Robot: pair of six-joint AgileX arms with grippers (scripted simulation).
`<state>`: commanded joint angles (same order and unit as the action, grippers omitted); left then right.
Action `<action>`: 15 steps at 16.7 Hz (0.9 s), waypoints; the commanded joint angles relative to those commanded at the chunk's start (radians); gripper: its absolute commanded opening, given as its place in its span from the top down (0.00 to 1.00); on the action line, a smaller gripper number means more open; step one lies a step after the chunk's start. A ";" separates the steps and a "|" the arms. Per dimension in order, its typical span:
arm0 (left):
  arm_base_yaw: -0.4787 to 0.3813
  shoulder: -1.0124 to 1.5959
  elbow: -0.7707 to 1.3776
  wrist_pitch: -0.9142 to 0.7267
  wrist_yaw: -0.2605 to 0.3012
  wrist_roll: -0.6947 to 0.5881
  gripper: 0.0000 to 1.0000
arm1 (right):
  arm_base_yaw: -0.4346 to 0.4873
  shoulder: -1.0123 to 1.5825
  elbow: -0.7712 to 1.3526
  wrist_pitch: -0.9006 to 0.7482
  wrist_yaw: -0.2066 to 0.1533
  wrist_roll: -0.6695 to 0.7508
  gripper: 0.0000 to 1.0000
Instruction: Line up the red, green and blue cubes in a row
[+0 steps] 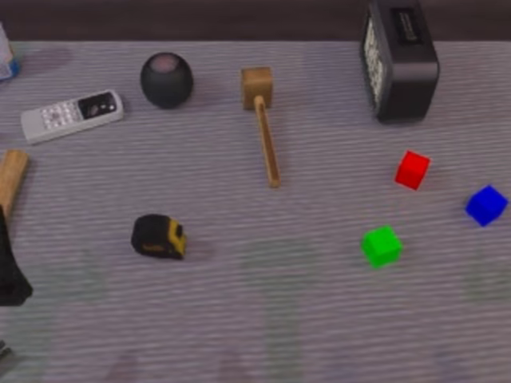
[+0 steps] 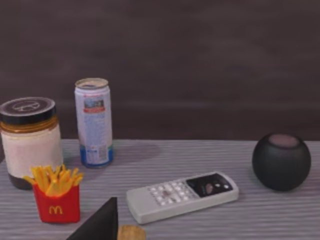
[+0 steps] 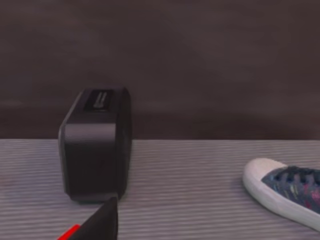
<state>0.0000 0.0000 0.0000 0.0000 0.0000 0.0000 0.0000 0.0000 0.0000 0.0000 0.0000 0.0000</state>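
Three small cubes lie apart from one another on the right part of the table. The red cube [image 1: 412,170] is farthest back, the green cube [image 1: 381,246] is nearer the front and to its left, and the blue cube [image 1: 486,205] sits close to the right edge. A sliver of the red cube [image 3: 69,233] shows in the right wrist view beside a dark tip of my right gripper [image 3: 102,222]. My left arm [image 1: 9,275] is out of the top view, far from the cubes. The right arm is out of the top view. Nothing is held.
A black-and-yellow tape measure [image 1: 159,237], wooden mallet [image 1: 261,120], dark round speaker [image 1: 167,80], white remote [image 1: 72,115] and black box [image 1: 401,60] lie around. A wooden piece [image 1: 11,179] is at the left. A jar [image 2: 29,140], can [image 2: 93,122], fries box [image 2: 55,195] and shoe [image 3: 285,192] stand farther out.
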 joint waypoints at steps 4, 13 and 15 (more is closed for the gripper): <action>0.000 0.000 0.000 0.000 0.000 0.000 0.00 | 0.005 0.030 0.030 -0.020 -0.002 -0.012 0.00; 0.000 0.000 0.000 0.000 0.000 0.000 0.00 | 0.069 0.682 0.644 -0.384 0.003 -0.234 0.00; 0.000 0.000 0.000 0.000 0.000 0.000 0.00 | 0.090 0.925 0.846 -0.505 0.005 -0.304 0.00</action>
<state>0.0000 0.0000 0.0000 0.0000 0.0000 0.0000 0.0896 0.9245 0.8458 -0.5049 0.0051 -0.3044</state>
